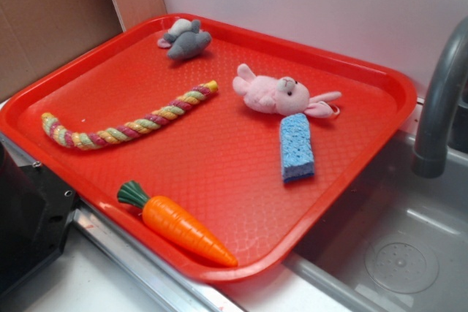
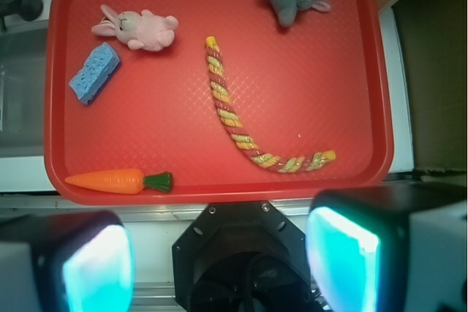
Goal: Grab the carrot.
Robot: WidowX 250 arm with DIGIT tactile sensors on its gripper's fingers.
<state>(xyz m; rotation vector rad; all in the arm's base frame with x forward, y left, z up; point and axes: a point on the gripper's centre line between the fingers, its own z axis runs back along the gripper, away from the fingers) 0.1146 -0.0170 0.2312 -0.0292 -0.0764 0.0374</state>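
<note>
A: Checking the gripper (image 2: 219, 261) first. Wrist view has both fingers at the bottom edge, spread wide apart, nothing between them. It hangs above the near rim of the tray, clear of everything on it.

B: Carrot?

A: The carrot (image 1: 179, 224) lies flat on the red tray (image 1: 219, 158), along the front rim. Green stem points toward the tray's middle, tip toward the corner by the sink (image 1: 395, 253). In the wrist view it sits bottom left, above the left finger (image 2: 95, 268).

B: Anything close to it?

A: No contact with anything. The rope toy (image 1: 128, 126) curves across the middle, well apart from it. The blue sponge (image 1: 296, 147) is on the sink side, one end just beside the pink bunny (image 1: 274, 93); can't tell if they touch. The grey plush (image 1: 185, 40) is at the far corner.

B: Off the tray?

A: The grey faucet (image 1: 442, 100) stands over the sink. The black robot base (image 1: 29, 217) is at the exterior view's left edge.
</note>
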